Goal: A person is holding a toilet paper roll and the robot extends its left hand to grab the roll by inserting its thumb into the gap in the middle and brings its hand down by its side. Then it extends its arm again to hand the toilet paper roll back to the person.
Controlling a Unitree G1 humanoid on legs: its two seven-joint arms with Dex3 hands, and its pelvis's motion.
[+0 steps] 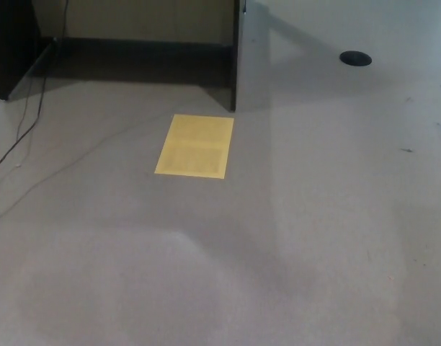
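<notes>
Neither hand shows in the head view right now, left or right, so there's no telling whether the fingers are apart, together or clamped on anything. No roll in the picture either; where it is can't be told from this view. What we do have is a wide stretch of grey-beige carpet (300,238), filling nearly everything from near to far. Sitting on it, a bit left of centre and toward the far side, is a yellow sheet (195,145), flat, rectangular, with faint lines of print too small to read. Just beyond its far right corner stands a dark-edged grey panel (235,58), upright, edge-on to us, throwing a shadow across the floor behind it. Far left, a dark cabinet (11,43) fills the corner, and a thin cable (22,126) trails down from it across the carpet toward the near left edge. Far right, well apart from the rest, a black round disc (355,58) lies on the floor.
</notes>
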